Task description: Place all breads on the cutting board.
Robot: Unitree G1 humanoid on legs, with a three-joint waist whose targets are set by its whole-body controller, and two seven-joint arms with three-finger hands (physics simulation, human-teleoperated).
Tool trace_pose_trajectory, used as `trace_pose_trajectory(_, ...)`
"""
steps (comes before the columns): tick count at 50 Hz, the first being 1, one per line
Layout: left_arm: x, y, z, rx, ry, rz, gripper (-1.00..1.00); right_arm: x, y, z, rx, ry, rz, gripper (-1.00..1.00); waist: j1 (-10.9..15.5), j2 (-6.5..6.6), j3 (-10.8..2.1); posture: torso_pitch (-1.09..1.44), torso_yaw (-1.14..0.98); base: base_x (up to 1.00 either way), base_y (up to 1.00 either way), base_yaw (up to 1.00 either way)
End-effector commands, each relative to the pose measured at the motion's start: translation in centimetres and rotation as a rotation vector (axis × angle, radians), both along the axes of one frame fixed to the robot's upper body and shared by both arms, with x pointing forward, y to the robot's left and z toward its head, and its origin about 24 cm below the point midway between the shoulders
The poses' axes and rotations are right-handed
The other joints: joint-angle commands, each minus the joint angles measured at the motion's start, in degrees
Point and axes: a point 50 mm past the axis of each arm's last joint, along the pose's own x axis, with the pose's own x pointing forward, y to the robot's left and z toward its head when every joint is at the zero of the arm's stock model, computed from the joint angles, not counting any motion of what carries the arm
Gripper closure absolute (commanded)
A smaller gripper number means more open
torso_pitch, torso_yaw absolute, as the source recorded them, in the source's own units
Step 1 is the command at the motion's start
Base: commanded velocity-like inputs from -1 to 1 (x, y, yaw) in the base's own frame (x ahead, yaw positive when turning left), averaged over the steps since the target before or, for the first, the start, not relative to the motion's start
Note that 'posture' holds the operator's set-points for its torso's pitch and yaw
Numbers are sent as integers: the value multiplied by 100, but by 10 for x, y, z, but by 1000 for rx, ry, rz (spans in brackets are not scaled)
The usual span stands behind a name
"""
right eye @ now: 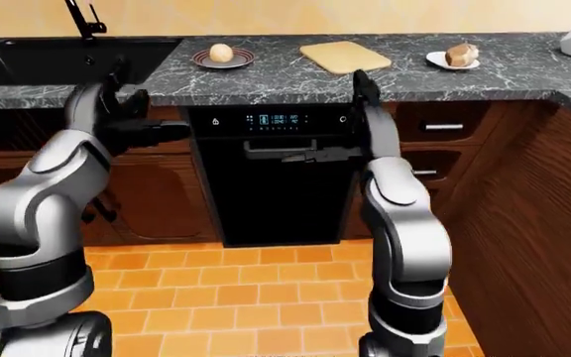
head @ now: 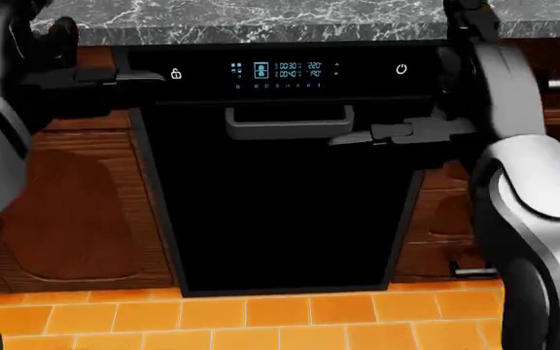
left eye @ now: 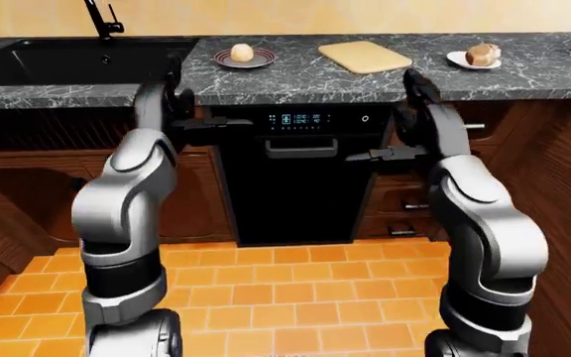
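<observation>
**Breads on plates, board bare between them**

The cutting board [left eye: 365, 56] is seen on the counter [left eye: 305, 78], between a round bread [left eye: 242, 52] and a crusty bread [left eye: 483, 53], each plated. Left hand [left eye: 167, 100] and right hand [left eye: 420, 89] are raised below, fingers apart, nothing held.

My arms are smooth, glossy silver-grey shells, rounded like capsules, joined by black bands at the elbows and shoulders. My left hand [left eye: 201, 125] and right hand [left eye: 390, 154] are matte black, with slim, blocky, straight-edged fingers. The forearms darken to black near the wrists. No cables or markings show.
</observation>
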Motion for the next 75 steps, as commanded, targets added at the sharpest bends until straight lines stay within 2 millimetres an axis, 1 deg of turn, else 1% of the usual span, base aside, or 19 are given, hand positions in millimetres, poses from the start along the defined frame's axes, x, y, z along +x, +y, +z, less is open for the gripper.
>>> trace_pose_trajectory(1, 0, 2, 39, -4, -105, 6, -100, 0, -1, 27, -5, -56, 2, -100, 3, 15, -130, 0, 0, 0, 0, 0)
trace_pose_trajectory(8, 15, 9, 88, -7, -135, 23, -100, 8, -6, 96, -4, -106, 0, -100, 8, 33, -46, 0, 0, 0, 0, 0)
trace_pose_trajectory(14, 18, 9, 104, -9, -139, 20, -100, 15, -8, 116, 0, -122, 4, -100, 3, 29, -5, 0, 0, 1, 0, 0)
trace_pose_trajectory(15, 18, 9, 107, -11, -140, 19, -100, 16, -8, 125, -8, -135, 7, -100, -11, 44, -156, 0, 0, 20, 0, 0)
trace_pose_trajectory(17, 19, 8, 110, -9, -142, 14, -100, 18, -11, 141, -15, -152, 0, -100, -23, 52, 19, 0, 0, 27, 0, 0)
trace_pose_trajectory(23, 22, 10, 122, -22, -151, 11, -100, 18, -15, 156, -5, -166, 2, -100, -12, -207, 100, 0, 0, 32, 0, 0)
trace_pose_trajectory(26, 23, 10, 128, -29, -158, 11, -100, 19, -14, 165, -20, -174, 5, -100, -3, -133, 110, 0, 0, 44, 0, 0)
trace_pose_trajectory(32, 19, 12, 127, -44, -147, 7, -100, 20, -15, 166, -14, -168, 6, -100, -69, 108, 120, 0, 0, 45, 0, 0)
trace_pose_trajectory(36, 19, 14, 129, -46, -147, 13, -100, 20, -15, 165, -5, -169, 3, -100, -122, 609, 53, 0, 0, 46, 0, 0)
trace_pose_trajectory(37, 19, 14, 129, -47, -149, 12, -100, 20, -16, 165, -5, -168, 3, -100, -93, 432, 82, 0, 0, 46, 0, 0)
trace_pose_trajectory(39, 17, 12, 124, -57, -145, 10, -100, 19, -15, 163, -4, -168, 6, -100, -99, 467, 57, 0, 0, 46, 0, 0)
trace_pose_trajectory(46, 17, 12, 125, -60, -140, 5, -100, 21, -13, 159, -10, -160, 9, -100, 67, 61, 32, 0, 0, 46, 0, 0)
trace_pose_trajectory(49, 17, 10, 124, -62, -137, 1, -100, 21, -13, 159, -7, -160, 6, -100, 82, -424, -91, 0, 0, 46, 0, 0)
trace_pose_trajectory(50, 18, 10, 123, -62, -137, 0, -100, 21, -13, 158, -7, -160, 8, -100, 62, -211, 49, 0, 0, 45, 0, 0)
trace_pose_trajectory(51, 18, 10, 124, -62, -138, -1, -100, 23, -13, 157, -7, -158, 8, -100, 133, -368, 137, 0, 0, 46, 0, 0)
trace_pose_trajectory(59, 17, 9, 124, -63, -138, -1, -100, 23, -12, 159, -11, -159, 11, -100, -63, -17, 82, 0, 0, 45, 0, 0)
trace_pose_trajectory(63, 17, 11, 124, -68, -134, 2, -100, 24, -13, 162, -14, -158, 12, -100, -125, 450, -77, 0, 0, 45, 0, 0)
trace_pose_trajectory(66, 19, 12, 123, -71, -134, 4, -100, 25, -13, 163, -18, -156, 10, -100, -145, 499, 88, 0, 0, 45, 0, 0)
trace_pose_trajectory(75, 19, 9, 119, -72, -125, -3, -100, 27, -12, 161, -16, -155, 11, -100, 50, 114, 9, 0, 0, 45, 0, 0)
